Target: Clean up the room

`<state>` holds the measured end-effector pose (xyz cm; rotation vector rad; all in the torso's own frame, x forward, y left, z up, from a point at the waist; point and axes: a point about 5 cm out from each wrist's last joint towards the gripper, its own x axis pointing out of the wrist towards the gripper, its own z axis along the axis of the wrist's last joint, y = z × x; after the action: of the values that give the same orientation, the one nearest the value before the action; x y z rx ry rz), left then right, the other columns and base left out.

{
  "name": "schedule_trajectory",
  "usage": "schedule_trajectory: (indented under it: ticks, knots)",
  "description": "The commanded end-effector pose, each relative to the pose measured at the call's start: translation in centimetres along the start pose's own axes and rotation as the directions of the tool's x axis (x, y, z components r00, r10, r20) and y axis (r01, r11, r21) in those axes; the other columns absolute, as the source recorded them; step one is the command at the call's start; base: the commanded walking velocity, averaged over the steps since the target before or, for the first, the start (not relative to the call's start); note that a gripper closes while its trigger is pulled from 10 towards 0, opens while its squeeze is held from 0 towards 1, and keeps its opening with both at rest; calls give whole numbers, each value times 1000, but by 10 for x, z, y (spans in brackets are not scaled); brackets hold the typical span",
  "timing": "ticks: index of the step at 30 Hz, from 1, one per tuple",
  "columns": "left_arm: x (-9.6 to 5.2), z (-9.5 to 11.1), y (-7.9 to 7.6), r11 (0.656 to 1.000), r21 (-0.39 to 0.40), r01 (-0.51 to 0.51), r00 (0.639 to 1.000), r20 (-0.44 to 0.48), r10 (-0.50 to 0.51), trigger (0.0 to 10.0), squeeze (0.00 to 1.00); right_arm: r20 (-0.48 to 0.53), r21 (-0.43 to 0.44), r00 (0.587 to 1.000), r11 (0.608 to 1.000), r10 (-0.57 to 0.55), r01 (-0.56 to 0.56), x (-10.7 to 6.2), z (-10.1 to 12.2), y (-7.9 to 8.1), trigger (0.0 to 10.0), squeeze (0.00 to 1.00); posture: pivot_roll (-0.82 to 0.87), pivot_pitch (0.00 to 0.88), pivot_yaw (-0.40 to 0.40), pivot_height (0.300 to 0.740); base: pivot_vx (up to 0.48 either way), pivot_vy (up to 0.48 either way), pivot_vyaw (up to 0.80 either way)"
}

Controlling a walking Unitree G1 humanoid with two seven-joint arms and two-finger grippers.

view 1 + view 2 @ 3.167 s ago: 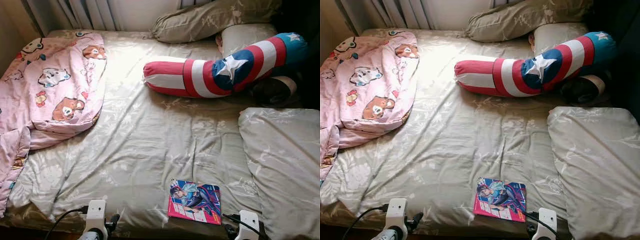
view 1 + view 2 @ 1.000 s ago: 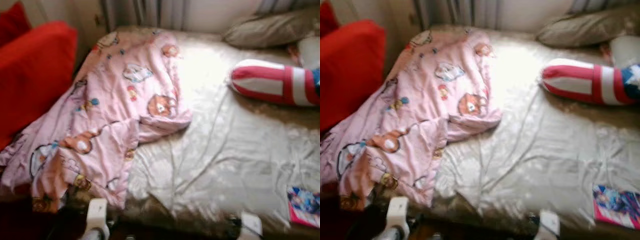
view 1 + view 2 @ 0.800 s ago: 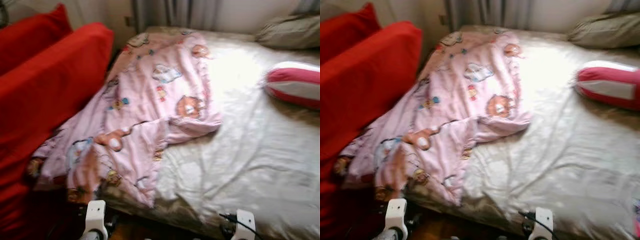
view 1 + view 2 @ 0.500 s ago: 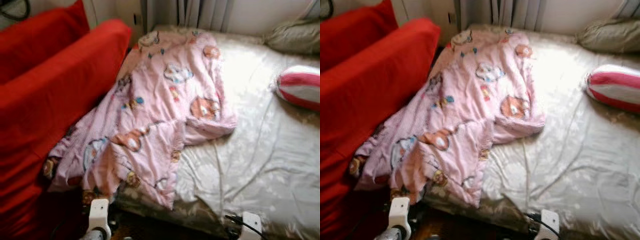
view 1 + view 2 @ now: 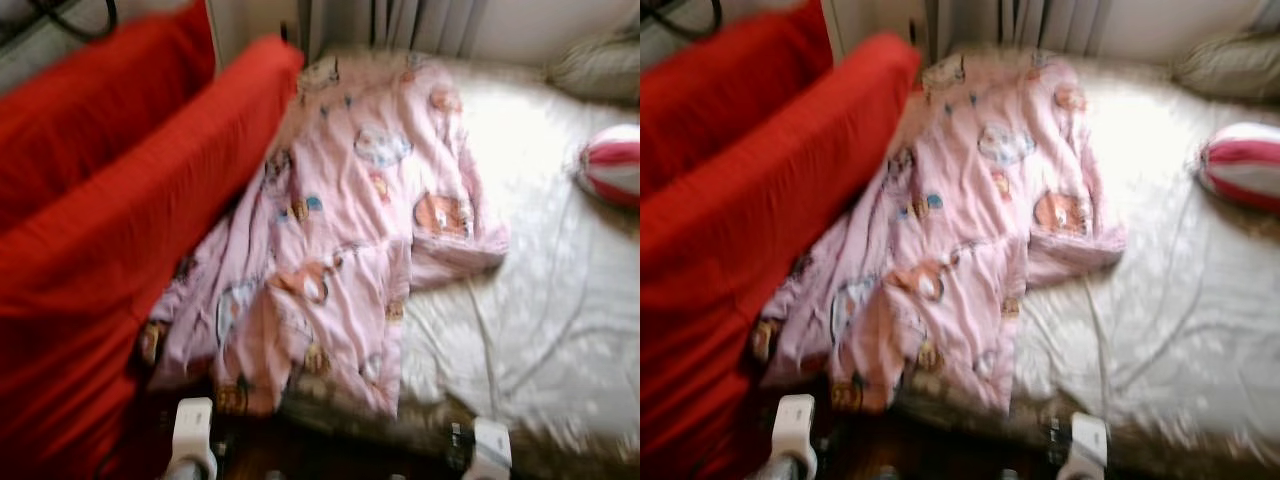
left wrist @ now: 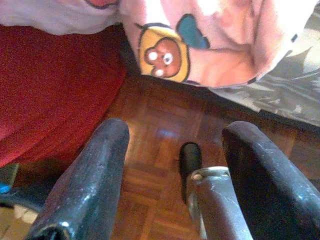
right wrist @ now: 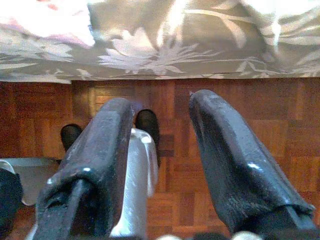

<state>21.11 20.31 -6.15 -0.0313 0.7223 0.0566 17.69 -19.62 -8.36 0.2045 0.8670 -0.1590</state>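
A pink cartoon-print blanket (image 5: 370, 240) lies crumpled over the left part of the bed (image 5: 540, 320), and its lower edge hangs off the near side toward the floor. A red-and-white striped bolster (image 5: 612, 165) rests at the far right of the bed. My two arms hang low at the bottom of the head views. In the left wrist view my left gripper (image 6: 172, 165) is open over the parquet floor (image 6: 155, 145), below the blanket's hanging corner (image 6: 200, 40). In the right wrist view my right gripper (image 7: 162, 140) is open over the floor, beside the bed's floral sheet edge (image 7: 150, 50).
A red sofa (image 5: 110, 240) fills the left side, close against the bed's corner. Grey curtains (image 5: 400, 20) hang behind the bed and a grey pillow (image 5: 600, 65) lies at the far right. A narrow strip of wooden floor (image 7: 280, 125) runs between me and the bed.
The whole picture has swung left: the sofa now takes up much more of the view, the bolster has slid to the right edge and the magazine has left the frame. The head views are blurred.
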Motion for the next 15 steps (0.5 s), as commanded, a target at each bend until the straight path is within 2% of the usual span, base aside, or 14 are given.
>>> schedule_trajectory:
  ticks: [1,15]
  knots:
    - [-3,-12,-1,1000,-6,2,999,-38,-2,10000,0,-19,1,1000,1000,-12,12,-3,-8,-6,10000,0,12,194,-10,740,0,0,800]
    - [-2,-9,-4,1000,-3,13,999,-30,-13,10000,0,-14,11,1000,1000,2,-2,-1,-6,3,10000,0,12,192,-6,740,0,0,800]
